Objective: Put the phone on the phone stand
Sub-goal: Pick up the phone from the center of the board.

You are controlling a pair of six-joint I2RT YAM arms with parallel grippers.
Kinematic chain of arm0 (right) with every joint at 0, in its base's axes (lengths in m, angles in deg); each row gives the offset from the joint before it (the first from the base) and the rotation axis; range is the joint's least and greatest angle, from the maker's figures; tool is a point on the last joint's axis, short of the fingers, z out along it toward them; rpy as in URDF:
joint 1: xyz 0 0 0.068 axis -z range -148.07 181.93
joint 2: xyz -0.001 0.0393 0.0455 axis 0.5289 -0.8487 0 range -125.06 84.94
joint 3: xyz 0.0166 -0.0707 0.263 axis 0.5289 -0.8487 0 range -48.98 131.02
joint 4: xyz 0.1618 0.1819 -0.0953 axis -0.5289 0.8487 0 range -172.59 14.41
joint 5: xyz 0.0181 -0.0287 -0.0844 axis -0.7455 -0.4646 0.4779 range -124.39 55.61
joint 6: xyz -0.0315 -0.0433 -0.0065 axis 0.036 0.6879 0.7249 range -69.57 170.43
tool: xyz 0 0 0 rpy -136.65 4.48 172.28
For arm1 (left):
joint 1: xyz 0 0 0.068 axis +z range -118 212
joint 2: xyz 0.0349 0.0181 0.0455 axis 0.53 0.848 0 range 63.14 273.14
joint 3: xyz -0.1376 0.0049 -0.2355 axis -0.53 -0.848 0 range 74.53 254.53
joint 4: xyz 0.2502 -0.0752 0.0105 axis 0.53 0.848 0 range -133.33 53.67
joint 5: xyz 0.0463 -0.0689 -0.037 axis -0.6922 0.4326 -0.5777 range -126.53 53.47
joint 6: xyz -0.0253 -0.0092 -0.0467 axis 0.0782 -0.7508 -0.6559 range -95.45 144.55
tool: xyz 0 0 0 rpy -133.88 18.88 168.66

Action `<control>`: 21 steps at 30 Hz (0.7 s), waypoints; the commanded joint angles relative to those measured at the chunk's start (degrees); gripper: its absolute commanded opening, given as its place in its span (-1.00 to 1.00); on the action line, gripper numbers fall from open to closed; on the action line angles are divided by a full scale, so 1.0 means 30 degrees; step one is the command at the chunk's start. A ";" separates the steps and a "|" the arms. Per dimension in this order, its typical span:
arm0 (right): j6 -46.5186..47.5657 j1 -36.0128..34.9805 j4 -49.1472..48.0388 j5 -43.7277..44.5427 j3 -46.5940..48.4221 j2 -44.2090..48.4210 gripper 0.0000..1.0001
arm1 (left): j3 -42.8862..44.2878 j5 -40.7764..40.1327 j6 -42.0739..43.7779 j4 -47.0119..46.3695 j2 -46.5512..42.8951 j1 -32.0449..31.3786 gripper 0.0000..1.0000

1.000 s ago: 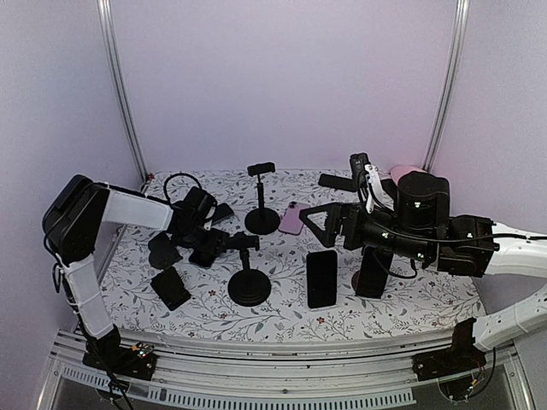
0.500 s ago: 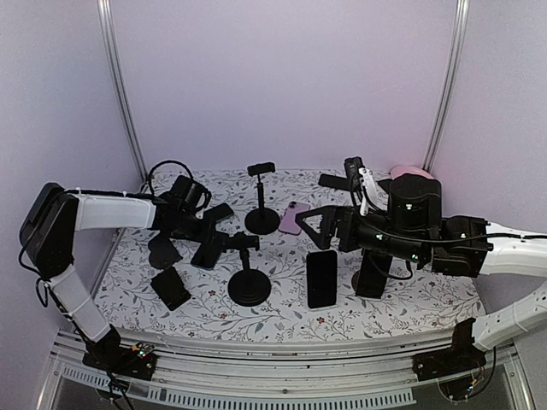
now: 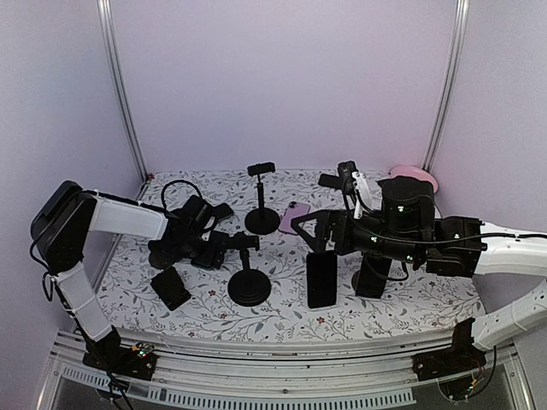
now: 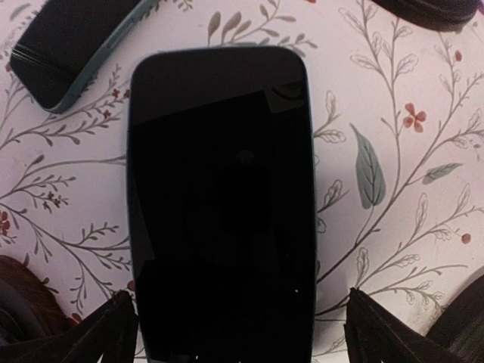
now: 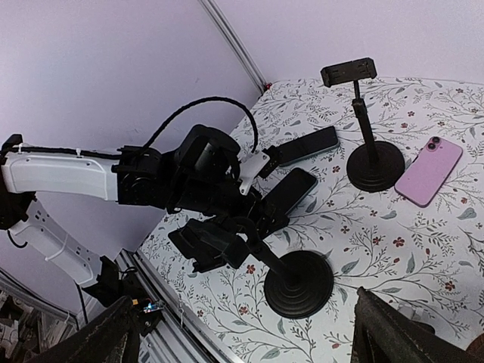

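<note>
Lying flat, glossy black blank-screened phone (image 4: 219,204)

A phone (image 4: 219,204) lies flat on the surface (image 4: 393,151) directly under the left claw (image 4: 238,318), between its fingers. A second phone (image 4: 68,45) lies just ahead of that claw, off to one side. A stand (image 3: 249,278) rises between the left claw and the right claw (image 3: 309,232). A third phone (image 3: 321,278) lies just beside the right claw, toward the arm bases. A farther stand (image 3: 261,205) is behind both claws.
</note>
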 commanded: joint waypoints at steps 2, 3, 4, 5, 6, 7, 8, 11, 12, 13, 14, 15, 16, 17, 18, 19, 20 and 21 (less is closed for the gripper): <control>-0.0115 0.0117 -0.0193 -0.0272 0.0597 -0.0218 0.98 | 0.0015 -0.0070 0.0407 0.0297 0.0783 -0.0352 0.91; -0.0121 0.0115 -0.0171 -0.0285 0.0586 -0.0233 0.98 | 0.0196 -0.0191 0.0436 0.0451 0.1006 -0.0380 0.91; -0.0137 0.0115 -0.0190 -0.0301 0.0567 -0.0224 0.98 | 0.0384 -0.0310 0.0498 0.0664 0.1228 -0.0410 0.90; -0.0172 0.0100 -0.0193 -0.0303 0.0527 -0.0219 0.98 | 0.0569 -0.0444 0.0557 0.0771 0.1424 -0.0446 0.89; -0.0179 0.0094 -0.0178 -0.0325 0.0519 -0.0219 0.98 | 0.0738 -0.0619 0.0579 0.0898 0.1617 -0.0469 0.87; -0.0206 0.0112 -0.0180 -0.0332 0.0507 -0.0197 0.98 | 0.1014 -0.0736 0.0556 0.1104 0.1828 -0.0476 0.83; -0.0209 0.0100 -0.0184 -0.0318 0.0483 -0.0168 0.98 | 0.1219 -0.0798 0.0553 0.1273 0.2071 -0.0480 0.79; -0.0251 0.0108 -0.0183 -0.0304 0.0396 -0.0033 0.98 | 0.1576 -0.1149 0.0610 0.1663 0.2588 -0.0614 0.69; -0.0245 0.0099 -0.0192 -0.0303 0.0360 0.0024 0.98 | 0.1626 -0.1121 0.0652 0.1724 0.2686 -0.0640 0.65; -0.0263 0.0098 -0.0171 -0.0278 0.0318 0.0057 0.98 | 0.1698 -0.1113 0.0675 0.1761 0.2775 -0.0680 0.61; -0.0268 0.0109 -0.0187 -0.0260 0.0288 0.0087 0.98 | 0.1725 -0.1072 0.0671 0.1802 0.2863 -0.0674 0.56; -0.0283 0.0125 -0.0185 -0.0258 0.0251 0.0116 0.98 | 0.1780 -0.1049 0.0696 0.1825 0.2929 -0.0703 0.50; -0.0296 0.0094 -0.0192 -0.0265 0.0228 0.0131 0.98 | 0.1790 -0.1027 0.0699 0.1843 0.2971 -0.0692 0.43; -0.0298 0.0094 -0.0193 -0.0265 0.0225 0.0133 0.98 | 0.1814 -0.1025 0.0707 0.1830 0.2950 -0.0690 0.38; -0.0287 0.0090 -0.0189 -0.0295 0.0239 0.0133 0.98 | 0.1835 -0.1039 0.0678 0.1803 0.2936 -0.0690 0.29; -0.0297 0.0100 -0.0167 -0.0302 0.0241 0.0140 0.98 | 0.1823 -0.1052 0.0664 0.1759 0.2846 -0.0690 0.18; -0.0298 0.0091 -0.0157 -0.0303 0.0238 0.0134 0.98 | 0.1836 -0.1061 0.0644 0.1688 0.2707 -0.0690 0.12; -0.0284 0.0097 -0.0163 -0.0289 0.0219 0.0148 0.98 | 0.1797 -0.1022 0.0615 0.1595 0.2525 -0.0668 0.10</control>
